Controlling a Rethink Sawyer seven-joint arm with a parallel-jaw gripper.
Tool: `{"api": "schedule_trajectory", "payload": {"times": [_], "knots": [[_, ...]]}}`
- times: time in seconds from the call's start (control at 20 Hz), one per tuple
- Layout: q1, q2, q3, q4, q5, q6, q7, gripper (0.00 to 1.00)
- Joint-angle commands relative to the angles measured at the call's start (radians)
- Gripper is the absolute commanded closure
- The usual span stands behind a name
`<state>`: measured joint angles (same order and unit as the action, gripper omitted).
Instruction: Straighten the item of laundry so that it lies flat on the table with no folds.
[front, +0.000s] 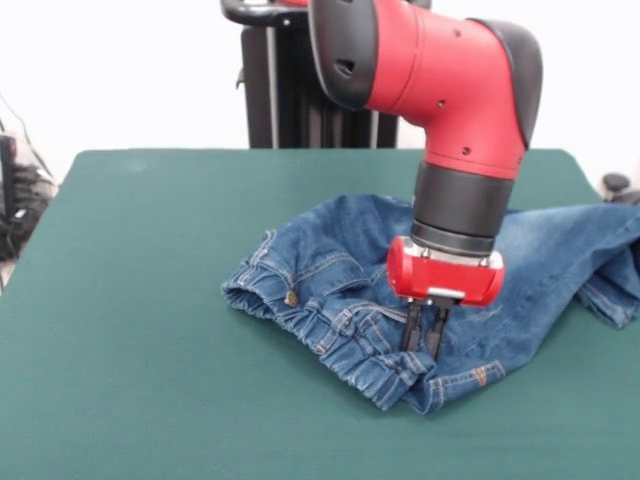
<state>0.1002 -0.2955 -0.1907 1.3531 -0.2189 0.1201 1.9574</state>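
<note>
Small blue denim jeans (440, 290) lie bunched at the right of the dark green felt table (130, 300), waistband crumpled. Red-and-black gripper (424, 345) is down on the cloth, fingers narrow – whether pinching denim, cannot tell. Grasping step; next calls for a sideways pull – legs still folded

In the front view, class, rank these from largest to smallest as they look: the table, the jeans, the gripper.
1. Table: fills most of the picture.
2. Jeans: a crumpled heap.
3. Gripper: smallest, though it sits nearer the camera than much of the jeans, so it looks larger than it is.
</note>
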Motion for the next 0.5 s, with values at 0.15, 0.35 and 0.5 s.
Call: {"api": "schedule_trajectory", "payload": {"times": [0.15, 0.35, 0.5], "knots": [[0.000, 0.027, 0.107, 0.029, -0.002, 0.009, 0.090, 1.00], [-0.017, 0.032, 0.116, 0.008, -0.011, 0.016, 0.068, 1.00], [-0.051, 0.047, 0.134, -0.056, -0.023, 0.062, 0.014, 1.00]]}}
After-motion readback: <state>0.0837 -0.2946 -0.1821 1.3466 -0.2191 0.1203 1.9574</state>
